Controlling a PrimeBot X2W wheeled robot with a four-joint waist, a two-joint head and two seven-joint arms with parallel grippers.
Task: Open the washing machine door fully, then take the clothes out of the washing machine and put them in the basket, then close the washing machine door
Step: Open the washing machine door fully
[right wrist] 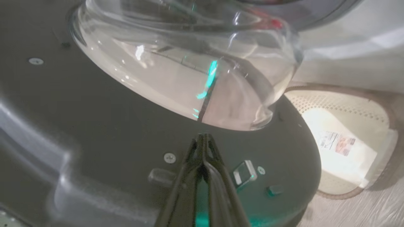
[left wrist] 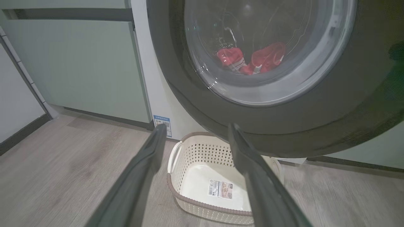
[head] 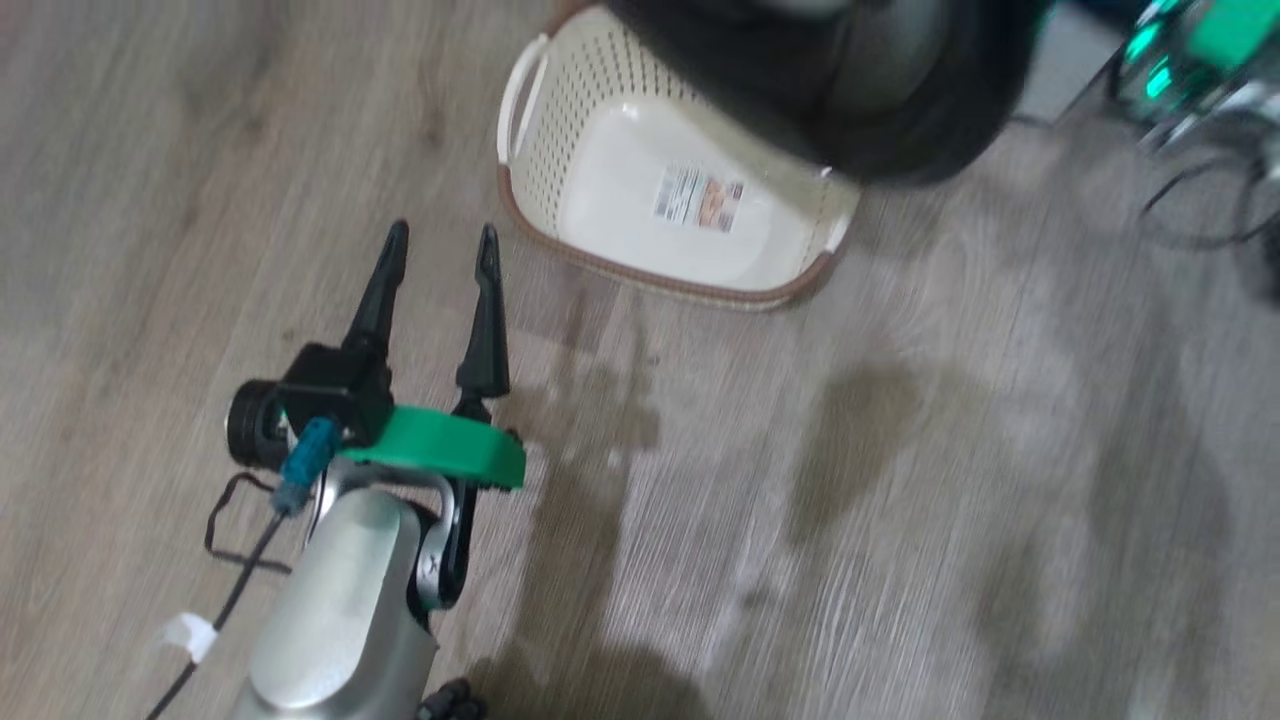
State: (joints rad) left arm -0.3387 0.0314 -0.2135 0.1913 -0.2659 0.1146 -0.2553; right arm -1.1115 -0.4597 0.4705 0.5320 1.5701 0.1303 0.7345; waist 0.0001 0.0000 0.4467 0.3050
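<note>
Right gripper (right wrist: 203, 138): fingers together, inner face of the washing machine door (right wrist: 94, 126) dead ahead of the tips. Left gripper (head: 443, 235): fingers apart, well off it; push with your right.

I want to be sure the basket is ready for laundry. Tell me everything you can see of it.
The basket is cream plastic and rounded rectangular. Its walls are perforated with small holes, and it has a brown woven-look rim and a white handle at each end. A paper label sits on its smooth inner bottom. It stands upright on the wood-look floor, and the part of its inside that shows holds nothing. The black washing machine door hangs over part of it, with no visible contact.
</note>
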